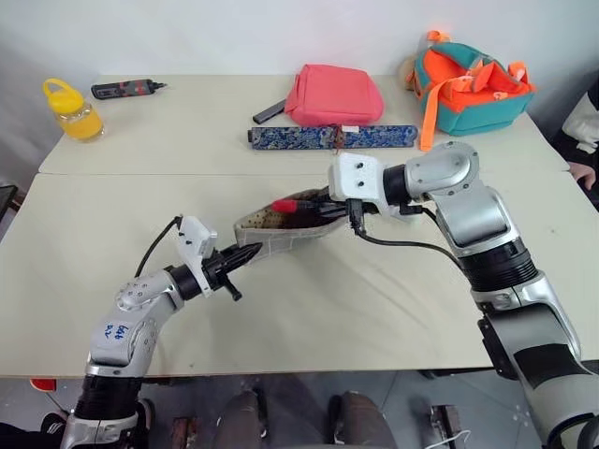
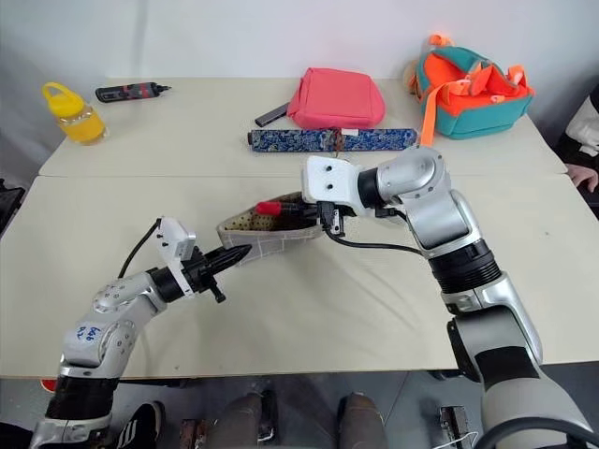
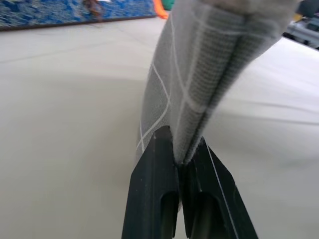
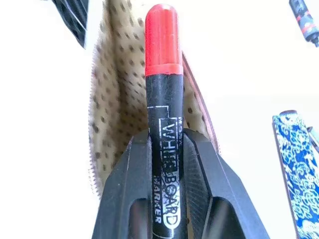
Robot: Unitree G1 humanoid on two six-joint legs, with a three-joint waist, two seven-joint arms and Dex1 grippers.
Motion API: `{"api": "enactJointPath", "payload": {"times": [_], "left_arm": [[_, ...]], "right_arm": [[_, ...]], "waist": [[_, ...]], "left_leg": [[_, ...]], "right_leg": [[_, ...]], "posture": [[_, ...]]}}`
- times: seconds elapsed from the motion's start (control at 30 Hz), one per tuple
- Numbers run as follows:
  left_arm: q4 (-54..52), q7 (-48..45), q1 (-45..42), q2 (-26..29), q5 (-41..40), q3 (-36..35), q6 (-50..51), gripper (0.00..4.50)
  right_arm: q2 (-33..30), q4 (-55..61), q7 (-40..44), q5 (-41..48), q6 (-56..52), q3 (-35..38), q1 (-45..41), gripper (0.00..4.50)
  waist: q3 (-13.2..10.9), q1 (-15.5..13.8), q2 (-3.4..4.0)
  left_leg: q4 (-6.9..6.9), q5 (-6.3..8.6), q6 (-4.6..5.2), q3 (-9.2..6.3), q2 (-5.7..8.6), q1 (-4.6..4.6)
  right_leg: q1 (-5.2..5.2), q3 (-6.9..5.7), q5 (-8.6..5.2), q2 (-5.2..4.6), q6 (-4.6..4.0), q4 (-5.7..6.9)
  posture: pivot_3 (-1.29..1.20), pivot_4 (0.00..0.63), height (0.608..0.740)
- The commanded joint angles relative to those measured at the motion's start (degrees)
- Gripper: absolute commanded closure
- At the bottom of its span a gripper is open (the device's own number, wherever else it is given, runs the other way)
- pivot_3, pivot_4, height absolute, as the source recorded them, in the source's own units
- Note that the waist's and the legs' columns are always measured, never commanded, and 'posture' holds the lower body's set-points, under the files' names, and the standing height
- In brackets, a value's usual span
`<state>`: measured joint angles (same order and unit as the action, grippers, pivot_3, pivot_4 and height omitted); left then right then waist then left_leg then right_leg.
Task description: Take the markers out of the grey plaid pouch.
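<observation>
Two beige tables (image 1: 393, 309) abutting, white wall (image 1: 234, 33) behind.

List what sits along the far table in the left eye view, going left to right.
Yellow bottle → black-and-red tool → pink pouch → orange and teal backpack. The long blue patterned case lies in front of the pink pouch and overlaps its span, so it is left out.

- One red-capped marker (image 4: 162, 99)
- One grey plaid pouch (image 1: 281, 234)
- One pink pouch (image 1: 334, 94)
- One blue case (image 1: 332, 137)
- One backpack (image 1: 468, 84)
- One yellow bottle (image 1: 72, 109)
- Two tools: left tool (image 1: 245, 253), right tool (image 4: 164, 149)
</observation>
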<state>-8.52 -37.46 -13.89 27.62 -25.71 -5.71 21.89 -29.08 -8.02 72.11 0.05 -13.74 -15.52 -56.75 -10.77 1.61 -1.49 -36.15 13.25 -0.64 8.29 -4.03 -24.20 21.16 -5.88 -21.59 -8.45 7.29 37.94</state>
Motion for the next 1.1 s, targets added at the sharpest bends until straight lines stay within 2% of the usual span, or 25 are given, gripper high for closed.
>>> {"api": "enactJointPath", "payload": {"times": [0.03,0.17,0.3,0.43,0.53,0.6,0.7,0.9,0.97,1.1], "left_arm": [[1.61,-0.13,-1.39,2.84,4.06,-2.54,-6.52,4.5],[5.63,0.61,-2.62,5.78,5.39,-6.99,-11.42,4.5],[8.95,3.19,-2.7,8.24,9.69,-10.03,-17.86,4.5],[12.51,8.28,-1.64,12.54,17.36,-13.8,-28.64,4.5],[12.89,13.55,3.27,17.53,27.11,-15.74,-34.52,4.5],[13.12,16.01,5.47,19.0,30.39,-16.44,-36.31,4.5],[11.38,19.3,9.78,19.46,34.96,-17.31,-37.62,4.5],[9.72,22.13,13.24,13.78,36.09,-14.5,-34.86,4.5],[9.43,20.89,13.68,12.1,34.2,-13.56,-34.34,4.5],[7.57,17.68,13.34,10.55,29.39,-13.24,-33.28,3.43]], "right_arm": [[1.06,2.89,-1.87,4.37,-0.51,3.86,-0.72,4.0],[6.45,5.03,-6.85,11.89,-2.32,9.38,-2.94,4.0],[8.47,5.03,-10.44,14.34,-2.76,11.55,-3.66,4.0],[-0.12,-1.25,-10.49,1.1,5.96,3.73,0.75,4.0],[-5.72,-3.44,-12.47,-4.59,7.92,1.05,7.12,4.0],[-7.61,-3.5,-13.33,-6.51,8.38,0.58,9.65,4.0],[-9.62,-2.15,-14.64,-8.04,6.09,0.96,15.02,4.0],[-10.27,-3.31,-18.1,-10.02,4.72,1.45,18.55,4.0],[-9.88,-3.74,-17.8,-9.06,2.95,1.96,18.86,3.29],[-8.76,-2.39,-17.15,-7.39,1.11,2.49,18.79,2.01]], "waist": [[0.0,0.14,0.0],[0.0,0.54,0.0],[0.0,0.26,-0.01],[0.03,-0.14,-0.11],[0.03,0.03,-0.2],[-0.03,0.11,-0.11],[-0.08,0.63,-0.02],[-0.06,1.06,-0.05],[-0.06,0.69,-0.06],[-0.03,0.16,-0.09]], "left_leg": [[0.01,0.0,0.0,0.02,-0.01,0.0],[0.08,-0.01,-0.01,0.1,-0.04,0.0],[0.11,0.0,-0.01,0.08,-0.03,-0.06],[0.08,0.03,-0.01,0.13,0.03,-0.09],[0.1,0.07,0.05,0.15,0.1,-0.1],[0.18,0.1,0.05,0.15,0.11,-0.12],[0.22,0.1,0.04,0.26,0.05,-0.13],[0.05,0.12,0.0,0.27,-0.06,-0.1],[0.01,0.11,0.0,0.26,-0.06,-0.1],[-0.01,0.12,0.01,0.24,-0.11,-0.1]], "right_leg": [[0.04,0.01,0.0,0.0,0.0,0.01],[0.16,0.04,0.0,0.01,0.0,0.07],[0.19,0.03,0.0,0.0,0.0,0.05],[0.17,-0.04,0.01,-0.05,0.01,0.02],[0.13,-0.07,0.03,-0.13,0.05,-0.08],[0.23,-0.01,0.04,-0.17,0.08,-0.08],[0.37,0.0,0.04,-0.14,0.07,-0.01],[0.3,-0.05,0.04,-0.09,0.06,0.05],[0.26,-0.05,0.06,-0.1,0.04,0.04],[0.27,-0.07,0.07,-0.09,0.02,0.06]], "posture": [[0.0,0.15,0.74],[0.0,0.15,0.74],[0.0,0.15,0.74],[0.0,0.15,0.74],[0.0,0.15,0.74],[0.0,0.15,0.74],[0.0,0.15,0.74],[0.0,0.15,0.74],[0.0,0.15,0.74],[0.0,0.15,0.74]]}}
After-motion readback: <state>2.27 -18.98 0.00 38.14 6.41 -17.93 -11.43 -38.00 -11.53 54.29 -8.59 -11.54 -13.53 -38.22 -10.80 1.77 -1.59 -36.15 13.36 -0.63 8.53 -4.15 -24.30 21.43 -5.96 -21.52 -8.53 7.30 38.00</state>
